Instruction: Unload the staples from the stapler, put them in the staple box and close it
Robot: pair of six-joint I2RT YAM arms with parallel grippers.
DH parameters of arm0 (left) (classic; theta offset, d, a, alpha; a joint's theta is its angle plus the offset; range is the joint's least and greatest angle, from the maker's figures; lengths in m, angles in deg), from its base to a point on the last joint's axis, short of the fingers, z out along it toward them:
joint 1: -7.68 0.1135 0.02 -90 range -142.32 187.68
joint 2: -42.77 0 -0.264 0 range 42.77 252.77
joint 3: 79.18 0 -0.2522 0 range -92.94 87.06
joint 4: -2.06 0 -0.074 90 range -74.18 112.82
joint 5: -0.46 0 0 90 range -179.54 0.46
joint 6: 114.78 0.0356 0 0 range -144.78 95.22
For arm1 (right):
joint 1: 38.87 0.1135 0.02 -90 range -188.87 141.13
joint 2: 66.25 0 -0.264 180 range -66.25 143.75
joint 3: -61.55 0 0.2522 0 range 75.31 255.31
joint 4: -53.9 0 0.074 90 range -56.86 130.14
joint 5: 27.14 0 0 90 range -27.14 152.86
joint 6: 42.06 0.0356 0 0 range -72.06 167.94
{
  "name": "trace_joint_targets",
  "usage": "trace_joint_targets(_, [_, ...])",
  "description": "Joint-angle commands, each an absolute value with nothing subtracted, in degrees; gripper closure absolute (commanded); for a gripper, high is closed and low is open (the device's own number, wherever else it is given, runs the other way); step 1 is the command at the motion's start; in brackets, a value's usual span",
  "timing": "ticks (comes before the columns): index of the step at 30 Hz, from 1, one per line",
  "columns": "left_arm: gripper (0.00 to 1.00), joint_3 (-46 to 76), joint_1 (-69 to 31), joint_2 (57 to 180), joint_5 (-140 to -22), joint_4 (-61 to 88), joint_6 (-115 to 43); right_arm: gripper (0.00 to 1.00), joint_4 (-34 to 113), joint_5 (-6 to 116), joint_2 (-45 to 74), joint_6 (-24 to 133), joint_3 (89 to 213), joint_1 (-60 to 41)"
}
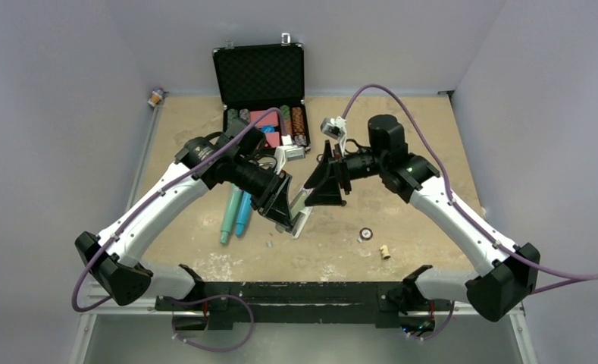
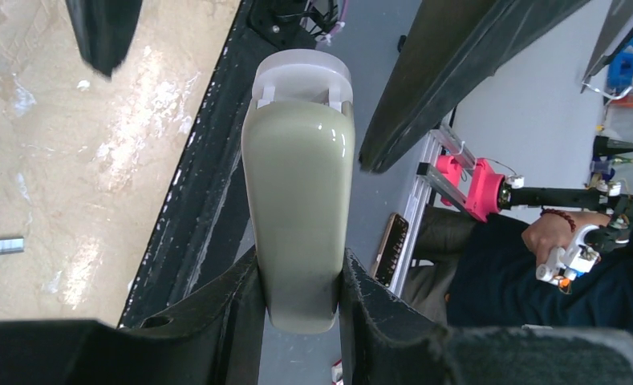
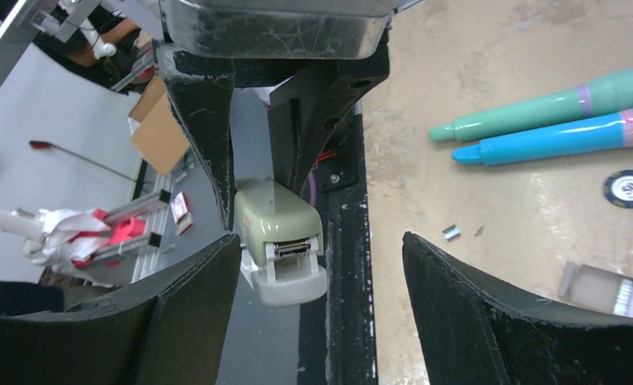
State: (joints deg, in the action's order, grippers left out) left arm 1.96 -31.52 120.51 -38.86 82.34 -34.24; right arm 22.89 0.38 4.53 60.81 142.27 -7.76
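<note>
**One stapler, one grip: slip and spill risk**

Location: stapler [image 2: 297, 184] is held up off the desk [image 1: 402, 227] between the two arms. Left hand [image 2: 299, 277] is clamped on the sides of its front part. Right hand [image 3: 321, 305] has its jaws spread wide around the rear hinge end, touching nothing.

Risks:
- The stapler sits nearer one right finger [image 3: 176, 321]. If the hand closes like that, that pad hits first and twists the body in the left grip.
- The glossy shell is held by two sides only, so a hard pull on the magazine could slide it out.
- The nose looks aimed towards the near edge, so released staples may scatter or fall off the desk.
- The hands are close together, so a finger clash is possible.

Counts:
- 1 stapler
- 2 markers [image 3: 537, 108]
- 1 loose chip [image 3: 628, 188]
- 1 staple strip [image 2: 10, 245] on the desk
- 1 small open box [image 3: 610, 289]
- 1 open chip case [image 1: 259, 76]
</note>
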Motion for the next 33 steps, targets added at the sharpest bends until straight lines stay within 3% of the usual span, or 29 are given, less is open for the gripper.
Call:
trace_joint_targets(1, [1.00, -0.71, -31.73, 118.56, -34.22, 79.54, -36.32, 0.23, 25.05, -0.93, 5.00, 61.02, 144.94, -4.65])
trace_joint_targets(6, [1.00, 0.01, -31.76, 118.00, -35.24, 79.65, -36.29, 0.33, 26.03, -0.38, 4.69, 62.35, 144.38, -2.30])
trace_joint_targets(8, [1.00, 0.64, -31.70, 117.45, -35.54, 78.84, -36.81, 0.49, 26.31, -0.42, 4.30, 62.65, 143.83, -1.75])
trace_joint_targets(13, [1.00, 0.97, -31.76, 116.90, -35.99, 78.84, -37.05, 1.00, 27.46, -0.64, 3.04, 63.94, 141.22, -0.58])
trace_joint_targets(16, [0.97, 0.82, -31.71, 116.54, -37.36, 79.23, -37.41, 1.00, 27.37, -0.22, 2.02, 64.25, 139.65, -0.20])
trace_joint_targets(22, [0.29, 0.61, -31.32, 114.23, -43.35, 80.62, -39.26, 1.00, 26.17, 6.38, -2.31, 65.04, 138.44, -0.28])
trace_joint_targets(25, [0.06, 1.04, -30.66, 112.27, -44.95, 81.52, -39.29, 1.00, 25.18, 11.14, -4.11, 65.97, 138.06, -0.33])
trace_joint_targets(27, [0.00, 1.37, -30.01, 110.79, -46.44, 82.41, -39.16, 1.00, 24.88, 14.73, -5.16, 66.78, 137.58, -0.35])
trace_joint_targets(33, [0.00, 3.21, -28.58, 105.34, -58.76, 85.45, -39.60, 1.00, 23.06, 36.77, -7.57, 71.28, 137.43, -1.08])
